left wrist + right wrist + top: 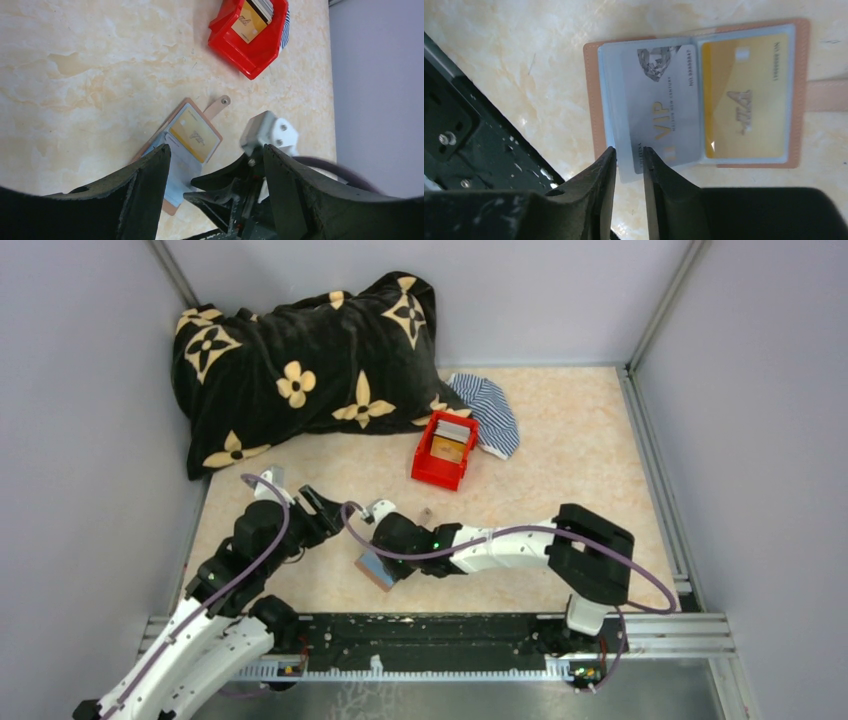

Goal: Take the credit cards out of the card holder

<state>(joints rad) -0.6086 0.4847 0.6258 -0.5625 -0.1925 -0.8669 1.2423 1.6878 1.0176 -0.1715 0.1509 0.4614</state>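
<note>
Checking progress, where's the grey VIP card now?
Right wrist view: the grey VIP card sits in the open card holder's left pocket, beside the gold card, by the right gripper.

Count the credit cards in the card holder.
2: a silver VIP card poking out at the right end effector, a gold card by the tab. Others may hide underneath.

You're looking at a pinkish-tan leather card holder [593, 100]; one credit card [664, 100] is silver-grey with gold VIP lettering, another card [744, 100] golden yellow; the plastic box [435, 472] is red; the cushion [300, 370] is black with cream flower motifs; the cloth [490, 410] is blue-and-white striped; the tabletop [560, 440] is beige marbled.
</note>
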